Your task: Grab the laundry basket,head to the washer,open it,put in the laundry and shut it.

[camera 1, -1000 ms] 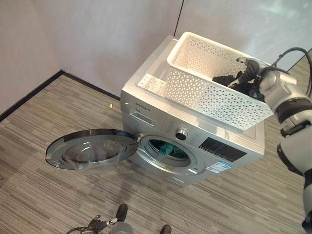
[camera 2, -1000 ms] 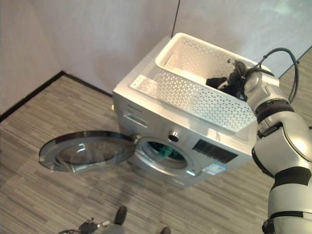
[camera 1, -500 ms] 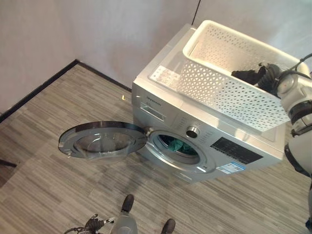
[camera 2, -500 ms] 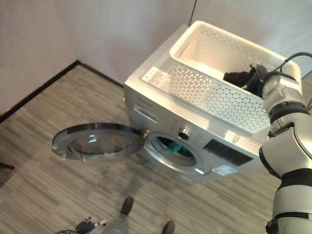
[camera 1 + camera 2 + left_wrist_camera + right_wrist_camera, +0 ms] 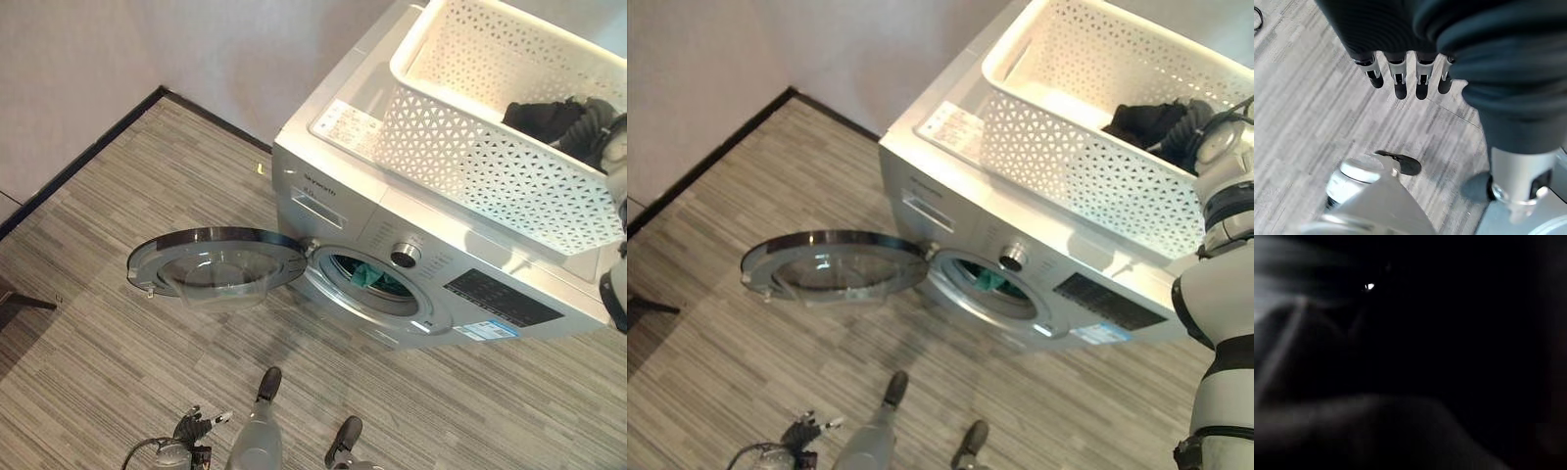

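Note:
A white perforated laundry basket (image 5: 470,162) stands on top of the silver washer (image 5: 441,245). Dark laundry (image 5: 539,117) lies in the basket's right end. My right hand (image 5: 1187,122) reaches into the basket and is buried in that dark cloth. The washer's round door (image 5: 216,264) is swung wide open to the left. A teal cloth (image 5: 367,276) lies inside the drum. My left hand (image 5: 1396,73) hangs low over the floor in front of the washer, fingers straight and holding nothing.
Grey plank floor spreads in front of the washer and under the open door. A white wall with black skirting (image 5: 78,162) runs behind and to the left. A small yellow object (image 5: 259,168) lies on the floor by the washer's left corner.
The camera has moved, so the washer and basket sit nearer and further right. My right hand stays in the dark laundry in the basket. The door stays open.

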Controlling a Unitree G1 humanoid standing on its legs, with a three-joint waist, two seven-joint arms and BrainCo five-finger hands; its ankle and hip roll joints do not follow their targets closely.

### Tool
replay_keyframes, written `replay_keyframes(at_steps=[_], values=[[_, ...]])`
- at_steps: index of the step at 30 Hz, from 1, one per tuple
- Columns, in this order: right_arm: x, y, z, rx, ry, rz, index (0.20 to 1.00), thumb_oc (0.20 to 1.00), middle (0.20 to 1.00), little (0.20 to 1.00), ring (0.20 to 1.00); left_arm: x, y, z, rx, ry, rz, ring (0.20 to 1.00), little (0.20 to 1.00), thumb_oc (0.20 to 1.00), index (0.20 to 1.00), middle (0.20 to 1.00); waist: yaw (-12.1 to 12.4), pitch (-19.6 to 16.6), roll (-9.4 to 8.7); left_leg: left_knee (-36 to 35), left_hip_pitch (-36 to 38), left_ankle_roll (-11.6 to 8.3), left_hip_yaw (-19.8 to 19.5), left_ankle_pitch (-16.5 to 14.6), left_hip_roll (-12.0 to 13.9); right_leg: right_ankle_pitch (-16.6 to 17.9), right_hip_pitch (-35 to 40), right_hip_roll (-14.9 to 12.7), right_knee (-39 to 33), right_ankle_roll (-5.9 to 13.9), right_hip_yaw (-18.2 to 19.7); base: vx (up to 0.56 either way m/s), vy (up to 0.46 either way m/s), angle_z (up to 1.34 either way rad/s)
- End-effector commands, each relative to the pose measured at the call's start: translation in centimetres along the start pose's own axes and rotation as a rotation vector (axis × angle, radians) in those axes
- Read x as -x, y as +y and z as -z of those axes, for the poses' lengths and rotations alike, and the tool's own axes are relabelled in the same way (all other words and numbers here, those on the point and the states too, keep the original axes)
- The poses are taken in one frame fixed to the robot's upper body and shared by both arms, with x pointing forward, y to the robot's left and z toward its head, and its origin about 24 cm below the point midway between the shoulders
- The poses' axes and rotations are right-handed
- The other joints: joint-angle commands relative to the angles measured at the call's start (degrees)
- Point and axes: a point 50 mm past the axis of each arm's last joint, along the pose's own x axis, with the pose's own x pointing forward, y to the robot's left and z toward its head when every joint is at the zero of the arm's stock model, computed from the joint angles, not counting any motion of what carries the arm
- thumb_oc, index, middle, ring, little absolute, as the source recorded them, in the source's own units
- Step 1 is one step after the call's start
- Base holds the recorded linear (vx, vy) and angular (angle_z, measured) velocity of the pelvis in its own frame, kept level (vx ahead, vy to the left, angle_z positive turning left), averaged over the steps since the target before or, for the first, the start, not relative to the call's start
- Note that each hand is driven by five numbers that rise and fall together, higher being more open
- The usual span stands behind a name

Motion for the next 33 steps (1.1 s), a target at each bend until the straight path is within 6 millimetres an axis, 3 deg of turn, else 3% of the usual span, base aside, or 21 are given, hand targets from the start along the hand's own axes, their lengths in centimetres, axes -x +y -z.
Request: replay_keyframes(at_steps=[1,5,6,9,16,19,20,25,29,33], values=[[-0.1,0.5,0.1,-0.045,0.022,0.025,0.2,0.2,0.2,0.2,0.2,-0.5,-0.2,-1.9,-0.02,-0.049,-0.008,1.0,1.0,1.0,1.0,1.0,1.1,3.9,-1.02,0.3,2.0,1.86,0.9,-4.4,-3.3,-3.0,6.1,-1.7,0.5,3.66,0.6,0.0,0.0,0.0],[0.0,-0.6,-0.1,-0.134,0.014,0.082,0.2,0.2,0.2,0.2,0.2,-0.5,0.1,-1.8,-0.026,-0.035,-0.026,1.0,1.0,1.0,1.0,1.0,0.5,3.5,-1.12,0.3,3.3,1.99,1.1,-4.8,-3.1,-3.1,7.0,-1.7,0.5,3.59,0.8,0.0,0.002,-0.01],[0.2,-2.1,-0.4,-0.272,-0.01,0.151,0.2,0.2,0.2,0.2,0.2,-0.6,0.5,-1.9,-0.032,-0.03,-0.047,1.0,1.0,1.0,1.0,1.0,-0.2,2.9,-1.38,0.3,4.6,2.04,1.4,-5.2,-3.0,-3.2,7.9,-1.6,0.5,3.53,1.1,0.01,-0.005,-0.06],[0.5,-3.7,-0.9,-0.388,-0.04,0.215,0.2,0.2,0.2,0.2,0.2,-0.6,0.7,-1.9,-0.034,-0.03,-0.064,1.0,1.0,1.0,1.0,1.0,-0.6,2.3,-1.65,0.3,5.5,2.03,1.5,-5.5,-2.8,-3.3,8.5,-1.6,0.5,3.54,1.1,0.0,-0.002,-0.01],[2.0,-8.1,-4.7,-0.642,-0.246,0.374,0.2,0.2,0.2,0.2,0.2,-0.4,1.4,-0.7,-0.01,0.008,-0.11,1.0,1.0,1.0,1.0,1.0,-2.7,0.0,-1.96,0.3,9.4,1.97,2.3,-6.3,-2.2,-3.6,11.7,-1.5,0.5,3.3,1.4,0.0,-0.001,0.0],[2.4,-9.0,-5.4,-0.657,-0.29,0.41,0.2,0.2,0.2,0.2,0.2,-0.3,1.4,-0.2,-0.002,0.026,-0.114,1.0,1.0,1.0,1.0,1.0,-3.4,-1.0,-1.91,0.3,10.0,1.94,2.4,-6.2,-2.2,-3.6,12.3,-1.5,0.5,3.27,1.5,-0.01,-0.007,-0.02],[3.4,-10.8,-6.2,-0.713,-0.354,0.483,0.2,0.2,0.2,0.2,0.2,-0.1,1.6,0.7,0.001,0.055,-0.129,1.0,1.0,1.0,1.0,1.0,-4.2,-2.2,-1.73,0.3,11.5,1.69,2.6,-6.5,-1.9,-3.8,13.5,-1.4,0.6,3.04,1.3,0.0,0.0,0.0],[5.3,-13.7,-7.4,-0.734,-0.465,0.607,0.2,0.2,0.2,0.2,0.2,0.2,1.7,1.8,0.017,0.091,-0.146,1.0,1.0,1.0,1.0,1.0,-5.5,-4.0,-1.48,0.3,12.8,1.52,2.7,-6.6,-1.7,-4.1,14.7,-1.3,0.8,2.83,1.0,0.0,-0.001,0.01],[7.3,-16.4,-7.0,-0.728,-0.532,0.741,0.2,0.2,0.2,0.2,0.2,0.5,1.9,2.9,0.02,0.122,-0.162,1.0,1.0,1.0,1.0,1.0,-6.6,-6.2,-1.4,0.3,14.1,1.4,2.8,-6.7,-1.3,-4.5,15.5,-1.0,1.0,2.46,1.3,-0.01,-0.007,0.02],[8.6,-17.6,-7.3,-0.766,-0.6,0.802,0.2,0.2,0.2,0.2,0.2,0.5,1.8,2.9,0.033,0.113,-0.172,1.0,1.0,1.0,1.0,1.0,-6.9,-7.0,-1.38,0.3,14.8,1.33,2.7,-6.9,-1.1,-4.7,15.9,-0.8,1.1,2.22,1.5,0.0,-0.005,-0.01]])
